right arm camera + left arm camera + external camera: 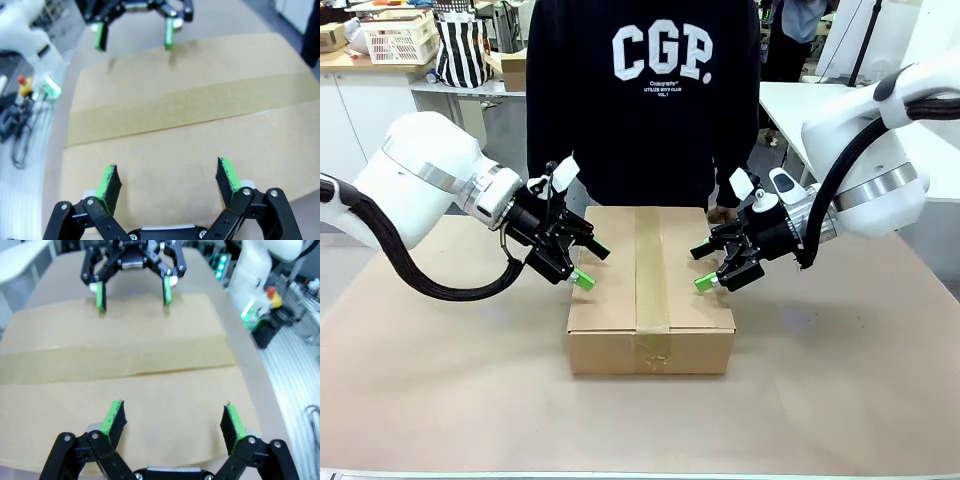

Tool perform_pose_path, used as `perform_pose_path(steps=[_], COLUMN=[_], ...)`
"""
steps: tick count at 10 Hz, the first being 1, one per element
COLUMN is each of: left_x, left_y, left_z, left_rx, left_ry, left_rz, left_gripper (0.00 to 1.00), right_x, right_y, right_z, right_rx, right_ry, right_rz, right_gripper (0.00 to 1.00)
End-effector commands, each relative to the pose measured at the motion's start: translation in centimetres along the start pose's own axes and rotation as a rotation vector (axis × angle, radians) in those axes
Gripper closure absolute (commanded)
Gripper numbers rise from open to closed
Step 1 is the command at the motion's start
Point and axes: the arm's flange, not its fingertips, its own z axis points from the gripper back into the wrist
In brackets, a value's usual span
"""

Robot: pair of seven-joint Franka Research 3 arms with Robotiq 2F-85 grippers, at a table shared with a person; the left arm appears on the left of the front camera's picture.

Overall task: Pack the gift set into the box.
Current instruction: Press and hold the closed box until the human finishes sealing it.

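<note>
The box (pixel 650 290) stands in the middle of the table with its top flaps down and a strip of brown tape along the centre seam. My left gripper (pixel 590 266) hovers open at the box's left edge, its green pads just over the top. My right gripper (pixel 703 268) hovers open at the right edge, facing the left one. In the left wrist view my left gripper (pixel 172 415) spreads over the box top (pixel 125 350), with the right gripper (pixel 134 292) opposite. In the right wrist view my right gripper (pixel 167 177) spans the box (pixel 190 115). The gift set is out of view.
A person in a dark sweatshirt (pixel 645 90) stands close behind the box at the table's far edge. Brown paper covers the table (pixel 440 380), with open room in front and on both sides. A white basket (pixel 395 35) and a striped bag (pixel 463 50) sit on a counter far back.
</note>
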Motion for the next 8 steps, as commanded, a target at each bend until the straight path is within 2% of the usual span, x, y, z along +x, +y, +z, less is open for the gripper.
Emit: perform_pose_path(steps=[1, 2, 3, 4, 5, 6, 8], left_x=[3.9, 5.3, 5.9, 5.5, 4.3, 2.1, -3.4], left_y=[-2.4, -3.8, -5.1, -6.3, -7.3, -9.4, -14.6], left_z=[4.1, 5.8, 7.0, 7.9, 9.6, 11.7, 15.2], left_rx=[-0.008, -0.029, -0.106, -0.164, -0.132, -0.096, -0.037], left_ry=[-0.039, -0.068, -0.116, -0.120, -0.163, -0.233, -0.436], left_rz=[0.138, 0.259, 0.361, 0.500, 0.526, 0.662, 0.865], left_gripper=[0.00, 0.00, 0.00, 0.00, 0.00, 0.00, 0.00], right_x=[2.6, 3.4, 4.1, 4.0, 3.3, 1.8, -1.4], right_y=[1.9, 3.1, 4.3, 5.3, 5.9, 6.6, 9.0], right_z=[3.9, 5.7, 7.5, 9.4, 12.1, 15.5, 21.0], right_rx=[0.052, 0.040, 0.036, 0.060, 0.026, -0.011, -0.101], right_ry=[-0.094, -0.080, -0.104, -0.117, -0.136, -0.192, -0.363], right_rz=[-0.306, -0.422, -0.508, -0.617, -0.694, -0.779, -0.818], right_gripper=[0.00, 0.00, 0.00, 0.00, 0.00, 0.00, 0.00])
